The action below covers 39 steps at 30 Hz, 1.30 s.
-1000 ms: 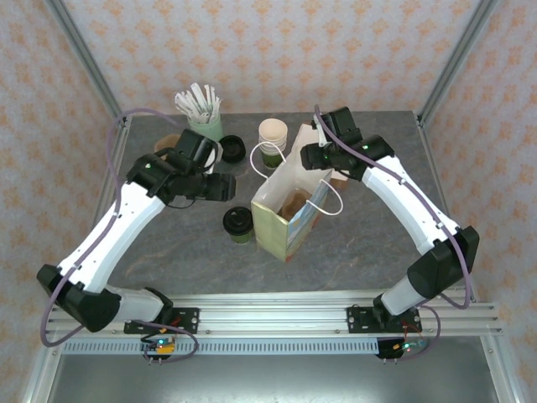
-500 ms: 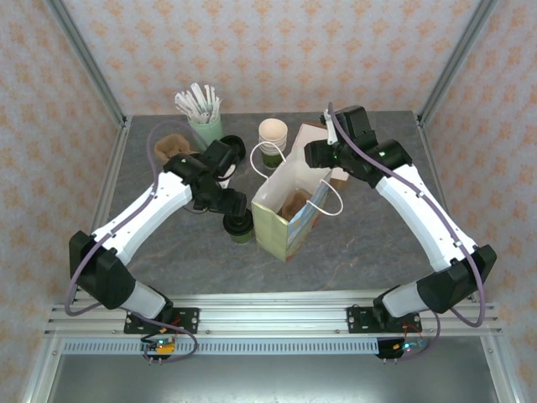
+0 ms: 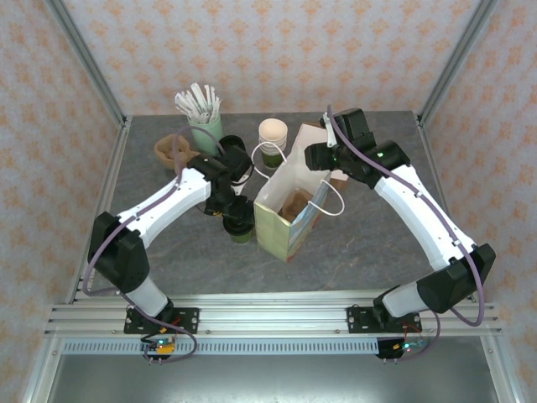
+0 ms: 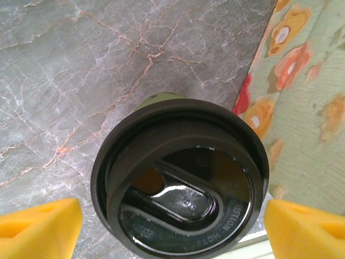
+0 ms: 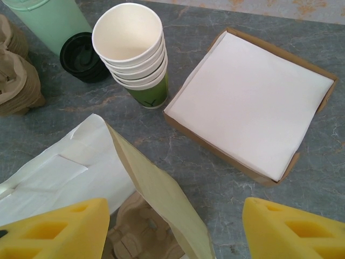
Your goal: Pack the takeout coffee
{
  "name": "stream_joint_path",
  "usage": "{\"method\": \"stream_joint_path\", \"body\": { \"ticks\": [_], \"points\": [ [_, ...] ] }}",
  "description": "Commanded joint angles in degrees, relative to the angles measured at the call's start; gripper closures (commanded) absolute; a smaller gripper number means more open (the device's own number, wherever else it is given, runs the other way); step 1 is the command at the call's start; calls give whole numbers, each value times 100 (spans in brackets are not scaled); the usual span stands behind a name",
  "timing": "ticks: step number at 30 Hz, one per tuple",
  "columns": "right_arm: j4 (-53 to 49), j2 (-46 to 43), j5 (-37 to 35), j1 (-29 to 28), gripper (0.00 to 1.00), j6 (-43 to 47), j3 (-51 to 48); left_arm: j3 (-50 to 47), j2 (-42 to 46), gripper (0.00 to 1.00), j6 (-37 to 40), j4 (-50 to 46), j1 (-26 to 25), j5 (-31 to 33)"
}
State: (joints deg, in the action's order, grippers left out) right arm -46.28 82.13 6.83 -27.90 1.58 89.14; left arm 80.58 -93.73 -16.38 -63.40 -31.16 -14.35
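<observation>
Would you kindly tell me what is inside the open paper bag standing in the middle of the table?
A brown pulp cup carrier lies inside the paper bag. Anything beneath it is hidden by the carrier itself and the bag's walls.

takeout coffee: black lid, green side | bag: pale green, orange-red flowers | table: grey marble veining

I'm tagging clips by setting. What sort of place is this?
Probably a robot test cell dressed as a café counter: a stack of paper cups, a tumbler of white sticks and a tray of napkins sit on a marble-look tabletop, enclosed by an aluminium frame with wallpapered panels.
</observation>
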Motion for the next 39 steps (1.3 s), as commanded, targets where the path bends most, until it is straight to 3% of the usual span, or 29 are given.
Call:
{"method": "stream_joint_path", "body": {
  "ticks": [1, 22, 39],
  "points": [
    [-7, -85, -132, 48, 33, -36, -87, 242, -131, 11, 159, -8, -79, 34],
    [34, -101, -153, 41, 33, -106, -222, 466, -362, 17, 337, -461, -172, 501],
    [42, -130, -130, 47, 33, -120, -267, 565, -624, 19, 435, -481, -251, 517]
  ]
}}
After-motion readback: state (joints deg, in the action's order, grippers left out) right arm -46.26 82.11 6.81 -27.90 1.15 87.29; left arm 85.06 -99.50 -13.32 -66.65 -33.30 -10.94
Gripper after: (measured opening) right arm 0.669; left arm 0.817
